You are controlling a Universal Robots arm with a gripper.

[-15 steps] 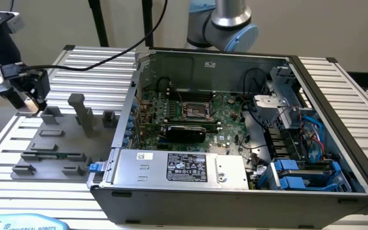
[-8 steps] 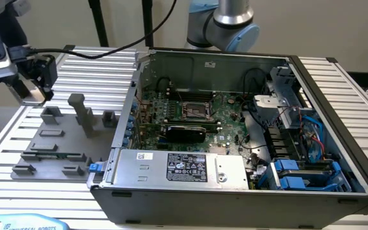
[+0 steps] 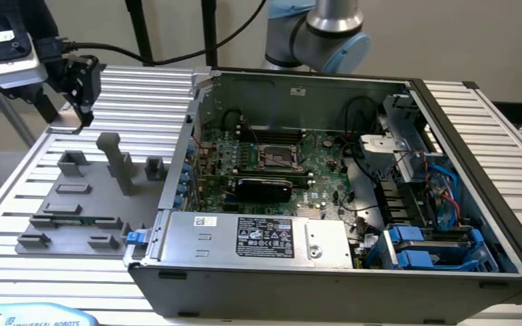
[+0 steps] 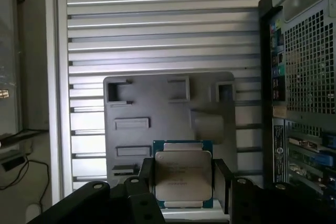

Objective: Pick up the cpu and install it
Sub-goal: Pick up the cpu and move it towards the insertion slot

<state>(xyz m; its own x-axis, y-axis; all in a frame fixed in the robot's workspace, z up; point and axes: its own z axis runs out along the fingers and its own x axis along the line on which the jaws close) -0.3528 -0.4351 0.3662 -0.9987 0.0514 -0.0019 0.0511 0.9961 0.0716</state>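
The cpu point(image 4: 182, 169), a flat square chip with a silvery-beige top and a teal green border, sits between my gripper's point(image 4: 182, 184) two black fingers point(image 4: 145, 176), which are shut on its opposite edges. In the exterior view the gripper point(image 3: 82, 109) hangs high over the far corner of the slatted table, at the view's left, well away from the open computer case point(image 3: 334, 285). The dark square socket point(image 3: 274, 157) on the green motherboard point(image 3: 320, 180) stands uncovered inside the case.
A grey fixture plate point(image 3: 66, 224) with raised blocks and a tall post point(image 3: 111, 159) lies on the slatted table point(image 3: 25, 261) beside the case; the wrist view looks down on the same plate point(image 4: 157, 106). Cables, drive bays and a power supply point(image 3: 261, 238) crowd the case.
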